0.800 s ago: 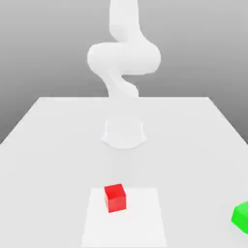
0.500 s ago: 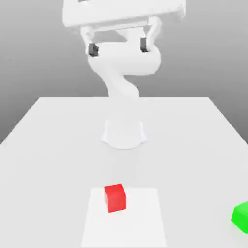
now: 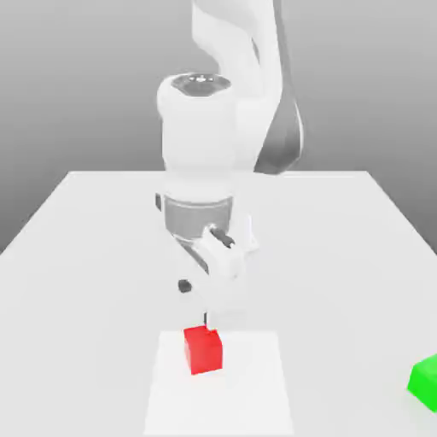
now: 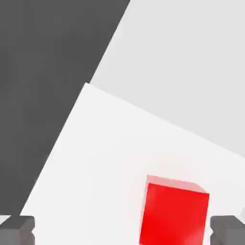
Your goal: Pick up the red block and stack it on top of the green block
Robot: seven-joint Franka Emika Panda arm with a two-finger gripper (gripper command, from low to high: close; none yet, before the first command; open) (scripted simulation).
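My end effector (image 4: 122,229), opened wide and empty, hovered near the red block (image 3: 203,351) on the white patch (image 3: 247,393); a clean grasp called for centring and squaring up before descending.

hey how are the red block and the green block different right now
The red block is red, while the green block is green. The red block sits on the white patch; the green block sits off it, at the exterior view's right edge. The red block shows whole there, the green block is cut off. Both are plain, unmarked blocks.
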